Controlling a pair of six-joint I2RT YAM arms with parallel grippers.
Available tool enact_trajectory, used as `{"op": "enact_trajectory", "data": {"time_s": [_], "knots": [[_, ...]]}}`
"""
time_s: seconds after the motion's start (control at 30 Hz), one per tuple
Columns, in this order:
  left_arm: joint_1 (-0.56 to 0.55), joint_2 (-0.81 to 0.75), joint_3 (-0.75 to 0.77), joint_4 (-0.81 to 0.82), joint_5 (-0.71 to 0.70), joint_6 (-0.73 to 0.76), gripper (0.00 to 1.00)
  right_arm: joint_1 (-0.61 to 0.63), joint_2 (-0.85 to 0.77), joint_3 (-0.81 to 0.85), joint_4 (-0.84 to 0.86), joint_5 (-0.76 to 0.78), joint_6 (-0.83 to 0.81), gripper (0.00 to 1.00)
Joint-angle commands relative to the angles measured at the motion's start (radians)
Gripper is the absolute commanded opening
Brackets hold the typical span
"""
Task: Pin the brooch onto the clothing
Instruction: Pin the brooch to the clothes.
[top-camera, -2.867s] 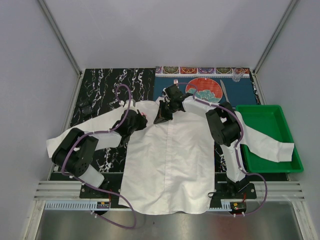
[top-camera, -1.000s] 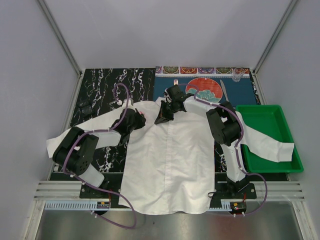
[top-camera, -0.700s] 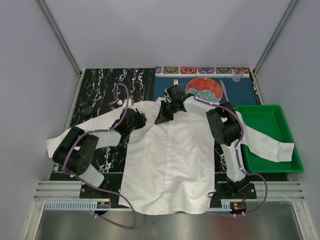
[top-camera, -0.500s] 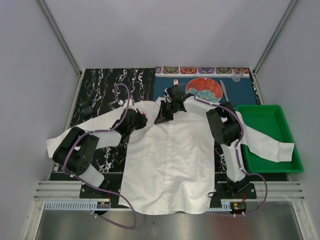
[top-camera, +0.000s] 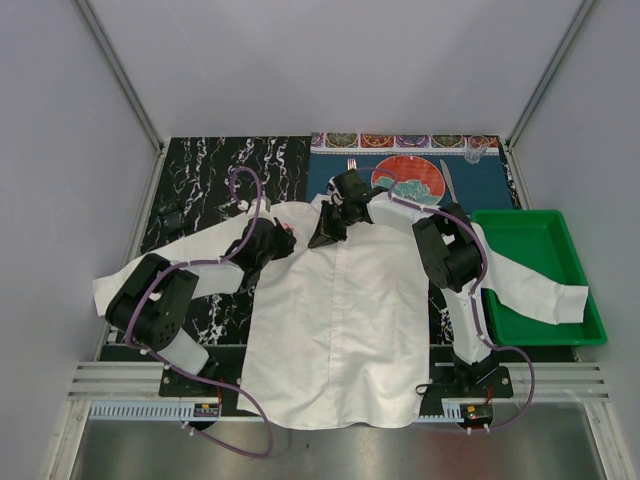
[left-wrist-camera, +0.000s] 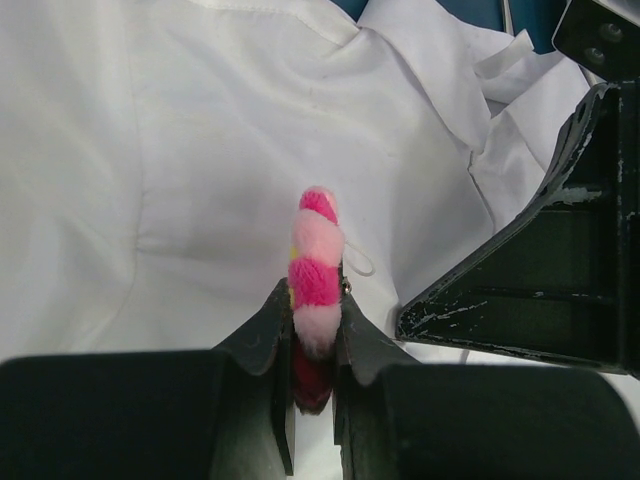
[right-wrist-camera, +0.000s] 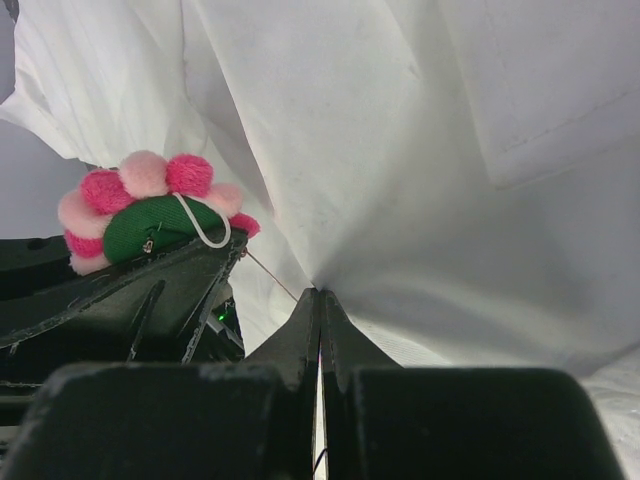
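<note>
The clothing (top-camera: 340, 310) is a white shirt lying flat with its front up, collar at the far end. My left gripper (left-wrist-camera: 315, 300) is shut on the brooch (left-wrist-camera: 317, 255), a pink and red fluffy flower held edge-on over the shirt's right chest (top-camera: 285, 233). In the right wrist view the brooch (right-wrist-camera: 150, 205) shows a green back, a white loop, and a thin pin pointing at the fabric. My right gripper (right-wrist-camera: 320, 295) is shut on a pinched-up fold of the clothing (right-wrist-camera: 420, 180), just below the collar (top-camera: 322, 238). The two grippers are close together.
A green tray (top-camera: 560, 232) stands at the right, with the shirt's sleeve draped into it. Beyond the collar lies a blue placemat with a red-and-teal plate (top-camera: 408, 178), a fork and a knife. A black marbled mat (top-camera: 200, 180) covers the left side.
Since the earliest frame my left arm has shifted slightly toward the shirt's shoulder. Over the last second both arms hold still.
</note>
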Motion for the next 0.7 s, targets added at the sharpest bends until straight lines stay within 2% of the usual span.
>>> {"op": "enact_trajectory", "data": {"time_s": [0.0,0.67], "knots": [[-0.005,0.006,0.004,0.08,-0.007,-0.001,0.0,-0.006,-0.039,0.017,0.035,-0.022,0.014,0.0],[-0.005,0.005,-0.001,0.071,-0.023,0.009,0.0,-0.007,-0.053,-0.003,0.043,-0.025,0.013,0.0]]}}
